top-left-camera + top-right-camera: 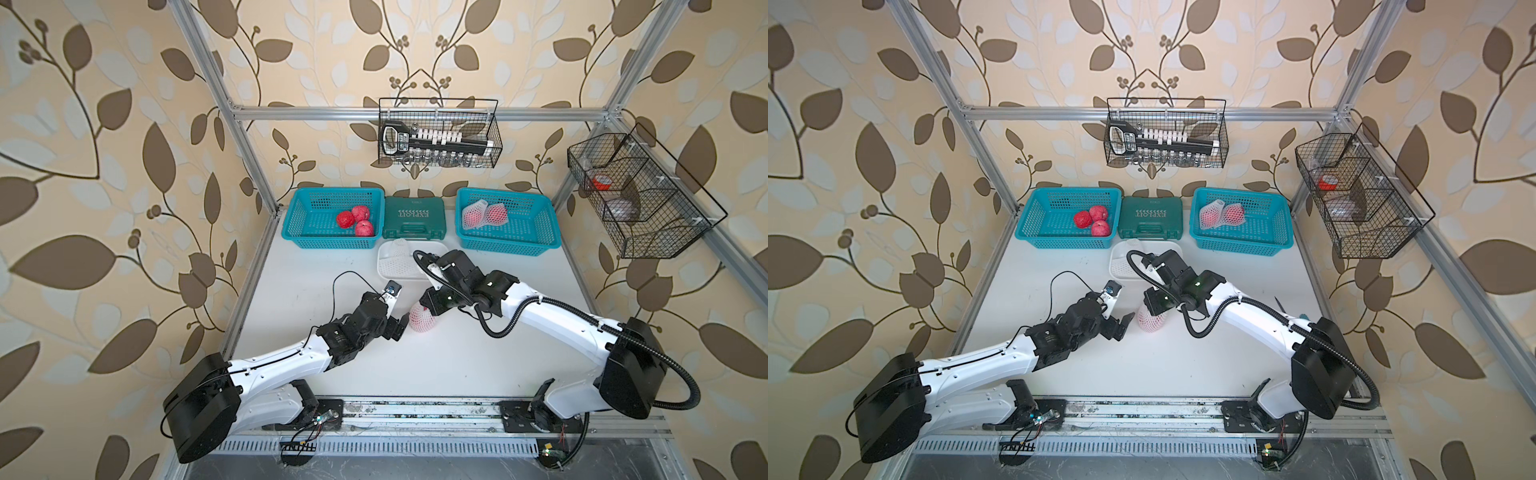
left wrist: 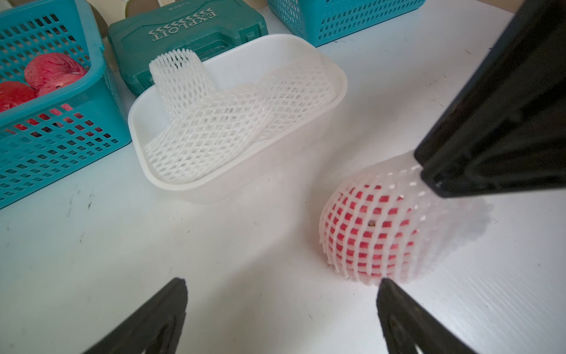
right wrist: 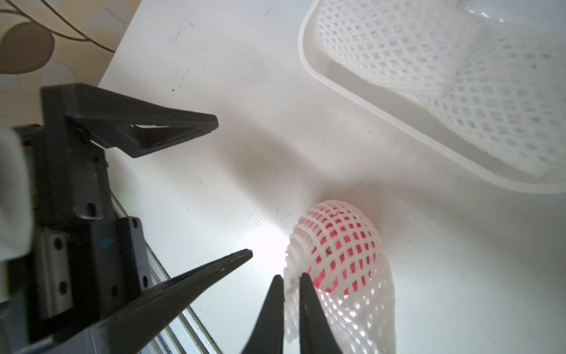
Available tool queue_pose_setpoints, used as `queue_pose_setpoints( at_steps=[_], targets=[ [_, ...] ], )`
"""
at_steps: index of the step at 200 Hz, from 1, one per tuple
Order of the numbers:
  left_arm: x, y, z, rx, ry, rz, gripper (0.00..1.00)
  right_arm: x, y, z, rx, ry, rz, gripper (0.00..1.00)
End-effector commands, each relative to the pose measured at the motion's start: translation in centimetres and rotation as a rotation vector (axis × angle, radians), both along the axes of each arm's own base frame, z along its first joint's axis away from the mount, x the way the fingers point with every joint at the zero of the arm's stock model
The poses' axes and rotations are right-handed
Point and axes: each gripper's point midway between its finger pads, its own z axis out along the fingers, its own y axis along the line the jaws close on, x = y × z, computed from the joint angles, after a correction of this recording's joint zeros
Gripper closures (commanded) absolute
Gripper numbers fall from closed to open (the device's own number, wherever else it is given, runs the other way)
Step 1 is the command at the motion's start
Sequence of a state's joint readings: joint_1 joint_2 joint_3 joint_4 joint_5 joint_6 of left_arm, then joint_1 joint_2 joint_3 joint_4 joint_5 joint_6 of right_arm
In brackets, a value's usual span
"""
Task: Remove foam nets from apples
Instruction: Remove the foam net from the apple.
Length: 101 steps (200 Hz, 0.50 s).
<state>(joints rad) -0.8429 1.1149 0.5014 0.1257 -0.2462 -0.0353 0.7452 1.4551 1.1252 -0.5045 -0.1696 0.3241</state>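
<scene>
Pinching meshy foam net (image 3: 361, 306) around apple (image 3: 338, 243).

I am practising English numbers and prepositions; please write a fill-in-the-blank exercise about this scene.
The basket with bare apples holds ___ of them.
The right tool pinches the foam net around the apple on the ___.
The left tool stands ___, holding nothing.
Missing words: three; table; open.
</scene>
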Motion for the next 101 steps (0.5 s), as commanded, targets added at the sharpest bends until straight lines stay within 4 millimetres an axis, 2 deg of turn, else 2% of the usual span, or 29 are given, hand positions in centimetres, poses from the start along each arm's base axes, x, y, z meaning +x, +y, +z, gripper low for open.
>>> queue_pose_setpoints(
  at_steps=[1,16,27,43,50,59,68,76,89,101],
  targets=[
    [0.9,0.1,3.0,-0.063,-0.060,0.034,0.02,0.2,0.8,3.5,0.067,-0.063,0.018,0.88],
    [0.9,0.1,3.4,-0.070,-0.067,0.033,0.02,0.3,0.9,4.0,0.075,-0.069,0.019,0.85],
    [0.9,0.1,3.4,-0.069,-0.067,0.035,0.02,0.3,0.6,4.1,0.065,-0.076,0.012,0.72],
    [0.8,0.2,3.5,-0.070,-0.066,0.036,0.02,0.3,0.0,4.5,0.060,-0.097,-0.009,0.65],
    [0.7,0.2,3.5,-0.072,-0.064,0.035,0.02,0.3,-0.4,4.6,0.056,-0.111,-0.020,0.55],
    [0.6,0.3,3.5,-0.075,-0.064,0.032,0.02,0.5,-1.2,4.5,0.042,-0.132,-0.048,0.35],
    [0.5,0.2,3.4,-0.078,-0.061,0.027,0.02,0.5,-1.9,4.0,0.029,-0.139,-0.071,0.22],
    [0.4,0.2,3.3,-0.078,-0.060,0.024,0.02,0.4,-2.3,3.5,0.031,-0.133,-0.078,0.14],
    [0.4,0.2,3.3,-0.077,-0.058,0.023,0.02,0.0,-2.6,2.1,0.023,-0.111,-0.071,0.06],
    [0.4,0.3,3.2,-0.075,-0.056,0.022,0.02,-0.3,-2.5,0.8,0.011,-0.083,-0.059,0.03]
  ],
)
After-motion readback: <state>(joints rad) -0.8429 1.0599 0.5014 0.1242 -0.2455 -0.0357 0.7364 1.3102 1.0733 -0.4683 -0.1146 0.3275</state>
